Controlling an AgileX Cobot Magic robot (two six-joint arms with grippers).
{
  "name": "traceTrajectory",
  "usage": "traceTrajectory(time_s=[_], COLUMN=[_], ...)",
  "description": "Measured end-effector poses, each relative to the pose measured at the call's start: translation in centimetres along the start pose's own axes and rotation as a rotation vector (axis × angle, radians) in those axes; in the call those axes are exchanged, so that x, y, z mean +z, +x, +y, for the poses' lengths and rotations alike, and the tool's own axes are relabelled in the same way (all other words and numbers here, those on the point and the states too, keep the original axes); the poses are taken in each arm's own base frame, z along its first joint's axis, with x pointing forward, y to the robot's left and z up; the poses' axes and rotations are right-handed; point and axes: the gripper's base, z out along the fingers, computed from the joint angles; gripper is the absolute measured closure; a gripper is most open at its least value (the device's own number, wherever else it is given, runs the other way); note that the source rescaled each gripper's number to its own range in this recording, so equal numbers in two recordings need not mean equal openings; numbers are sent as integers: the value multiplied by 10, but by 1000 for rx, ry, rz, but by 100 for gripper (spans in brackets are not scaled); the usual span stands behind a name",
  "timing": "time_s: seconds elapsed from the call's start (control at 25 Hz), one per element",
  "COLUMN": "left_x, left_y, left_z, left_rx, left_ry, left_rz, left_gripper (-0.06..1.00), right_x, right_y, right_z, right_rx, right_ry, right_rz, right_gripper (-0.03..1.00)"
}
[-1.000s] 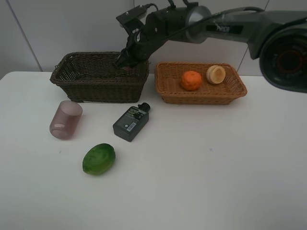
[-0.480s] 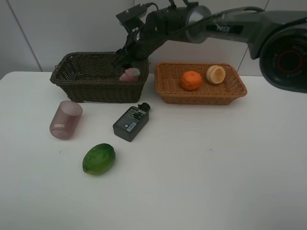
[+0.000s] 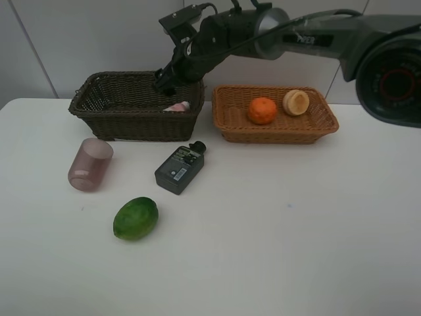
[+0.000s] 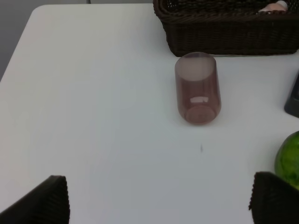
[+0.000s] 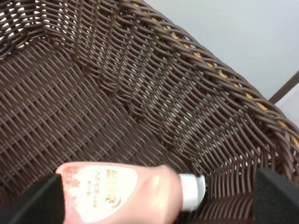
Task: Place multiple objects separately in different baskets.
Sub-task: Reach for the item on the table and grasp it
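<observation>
My right gripper (image 3: 162,83) gapes wide over the pink white-capped bottle (image 5: 122,191) lying in the dark brown wicker basket (image 3: 131,122): 3 objects basketed, 3 left out.

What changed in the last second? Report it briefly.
The right gripper opened and let go of the pink bottle, which dropped into the dark brown basket and lies on its floor. The purple cup, green fruit, flat bottle, and the orange and peach in the tan basket stayed put.
</observation>
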Motion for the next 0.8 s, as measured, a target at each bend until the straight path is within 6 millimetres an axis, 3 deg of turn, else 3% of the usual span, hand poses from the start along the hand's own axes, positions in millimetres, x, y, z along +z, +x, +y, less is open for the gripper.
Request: traceTrajectory(time_s=[0.2,0.36,0.6,0.8], left_x=[0,0,0,0], left_y=[0,0,0,0], left_z=[0,0,0,0], left_rx=[0,0,0,0], left_ry=[0,0,0,0], left_rz=[0,0,0,0], left_gripper=[-6,-6,-6,-6], right_x=[-7,-29,-76,-133], right_y=[-3,-14,-28,-41], right_z=[-2,-6,-22,-40], right_rx=[21,17,-17,-19], right_ry=[0,5,37,87], right_rz=[20,45,121,97], right_gripper=[15,15,15,15])
